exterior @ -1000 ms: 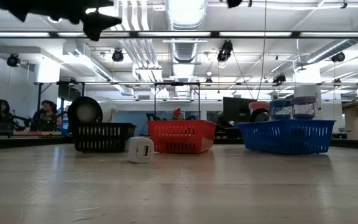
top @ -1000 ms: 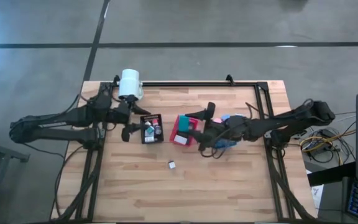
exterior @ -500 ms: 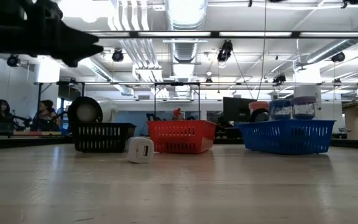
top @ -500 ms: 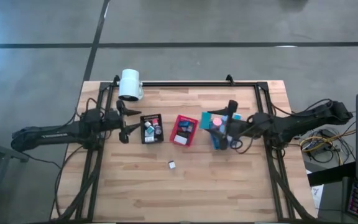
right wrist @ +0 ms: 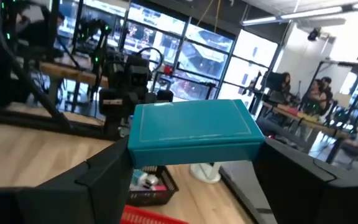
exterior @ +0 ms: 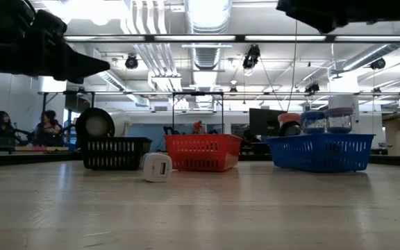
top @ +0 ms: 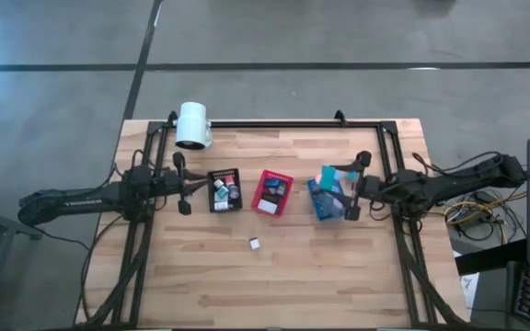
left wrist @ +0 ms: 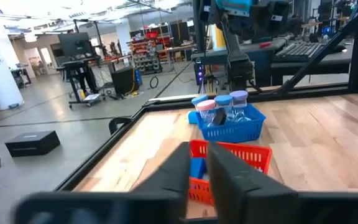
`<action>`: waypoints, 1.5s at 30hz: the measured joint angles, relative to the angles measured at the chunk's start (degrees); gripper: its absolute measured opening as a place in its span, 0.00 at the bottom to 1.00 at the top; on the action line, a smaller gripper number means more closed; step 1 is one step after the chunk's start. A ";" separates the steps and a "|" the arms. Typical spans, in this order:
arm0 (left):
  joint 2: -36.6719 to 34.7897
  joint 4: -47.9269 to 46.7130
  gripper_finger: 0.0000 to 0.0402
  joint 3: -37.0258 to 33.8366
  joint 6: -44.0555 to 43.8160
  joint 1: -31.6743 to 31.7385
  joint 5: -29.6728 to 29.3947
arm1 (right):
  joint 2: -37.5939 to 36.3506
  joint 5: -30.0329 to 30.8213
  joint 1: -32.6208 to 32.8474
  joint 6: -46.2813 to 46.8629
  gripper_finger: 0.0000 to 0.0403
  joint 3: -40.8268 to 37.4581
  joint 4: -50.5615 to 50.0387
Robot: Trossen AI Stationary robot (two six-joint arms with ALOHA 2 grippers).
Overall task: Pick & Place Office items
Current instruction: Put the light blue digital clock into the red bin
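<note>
My right gripper (top: 337, 184) is shut on a teal box (right wrist: 194, 134) above the blue tray (top: 324, 204) at the table's middle right. The blue tray holds round-capped pieces, and more pieces lie in the red tray (top: 272, 192) and the black tray (top: 224, 189). One small white block (top: 255, 243) rests alone on the wood, nearer the front edge; in the low view this white block (exterior: 157, 167) stands in front of the trays. My left gripper (left wrist: 199, 168) hangs shut and empty, left of the black tray. My right gripper pinches the teal box between its two fingers (right wrist: 98, 174), one on each short end (right wrist: 135, 146). The fingers come level from the table's right side. The box sits level and lifted clear, above the blue tray.
A big white cylinder (top: 192, 124) stands at the far left corner. A black frame (top: 293, 123) runs along the table's far edge and down both sides. Bare wood lies in front of the trays. People sit in the room beyond the table.
My right gripper has drawn back toward the table's right edge with the teal box, from beside the red tray to over the blue tray. My left gripper has pulled back from the black tray toward the table's left edge.
</note>
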 joint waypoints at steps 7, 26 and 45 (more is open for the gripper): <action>-0.02 0.11 0.03 0.00 -1.49 0.00 0.11 | -6.02 -0.13 -0.01 4.22 0.71 -7.30 4.03; -0.02 0.27 0.07 -0.05 -1.33 0.00 -0.09 | -15.95 0.09 -0.04 6.95 0.71 -20.03 9.26; -0.02 0.74 0.06 -0.28 -1.53 0.00 -0.37 | -7.41 9.82 -0.04 10.16 0.71 0.99 -16.79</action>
